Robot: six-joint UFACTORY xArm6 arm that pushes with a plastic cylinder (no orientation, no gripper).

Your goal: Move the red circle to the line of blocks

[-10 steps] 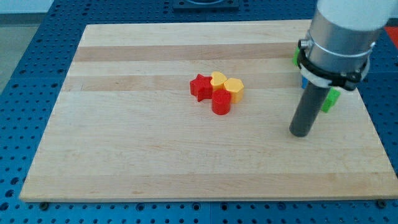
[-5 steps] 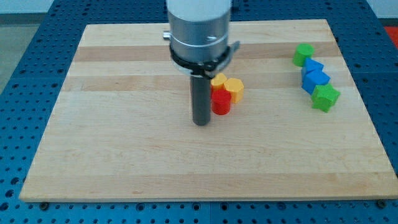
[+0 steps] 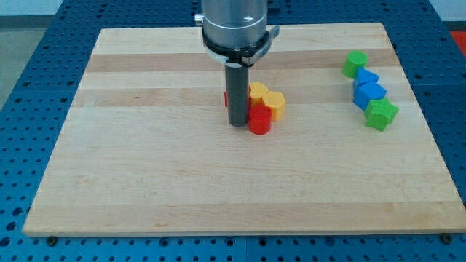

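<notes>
You can see a wooden board (image 3: 145, 160) that lies on a blue table with many small holes (image 3: 22, 87). A little to the view's right of the board's middle, two blocks touch each other: the upper yellow block (image 3: 257, 92) and, lower and more to the view's right, the lower yellow block (image 3: 274, 104). Just to the view's left of them only a thin edge of a red block (image 3: 226, 98) shows, so you cannot tell its shape.

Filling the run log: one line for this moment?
my tip: at red circle left edge | line of blocks: far right | circle not yet moved
</notes>
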